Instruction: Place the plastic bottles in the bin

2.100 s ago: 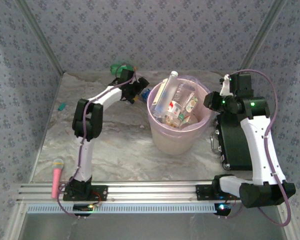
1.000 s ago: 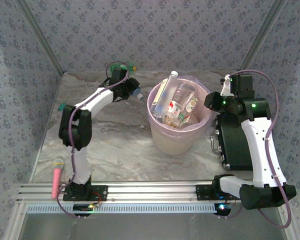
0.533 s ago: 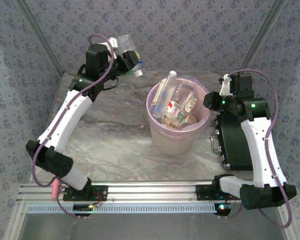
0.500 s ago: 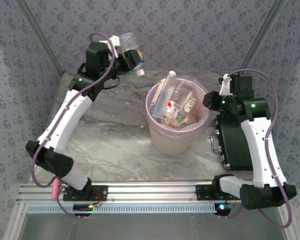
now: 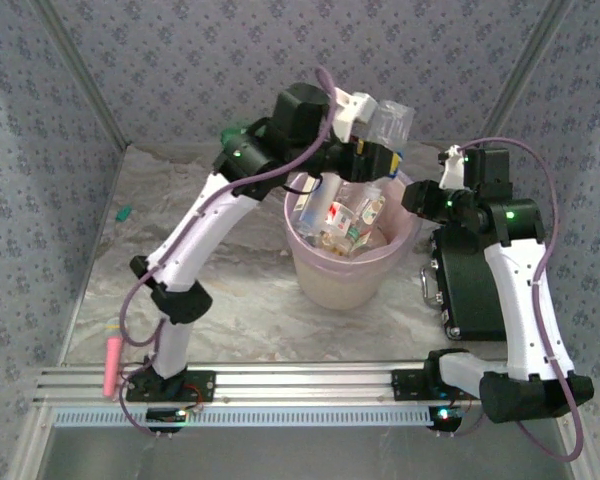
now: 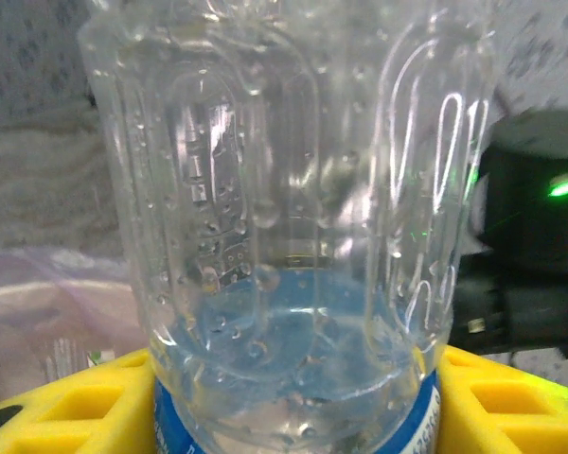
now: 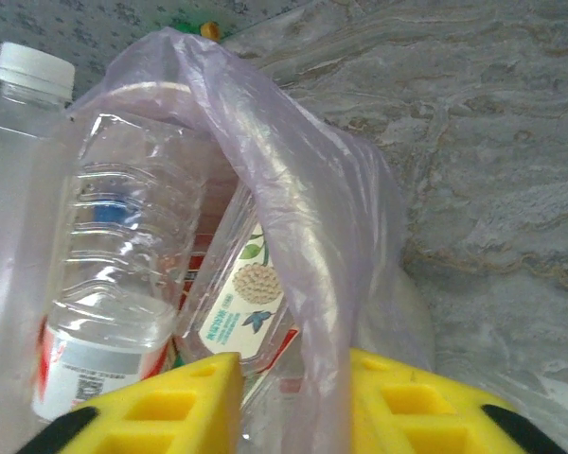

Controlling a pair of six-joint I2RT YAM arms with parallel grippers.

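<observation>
Over the bin [image 5: 345, 285], left jaws clamp a clear, wet bottle [image 6: 293, 236]. Nearby, right jaws stand slightly apart astride its pink bag [image 7: 303, 218].

Readable wording: none that I can make out anywhere.
Ridged bottle [image 6: 293, 218] in my left jaws: blue label band [image 6: 175, 421], no lettering legible.
Fruit-label bottle [image 7: 239, 305] in the bin [image 5: 352, 285]: pale knobbly fruit, dark leaves, red edge; print blurred.
Clear bottle [image 7: 123, 255] beside it: white-and-red label [image 7: 80, 374], marks too small to read.
</observation>
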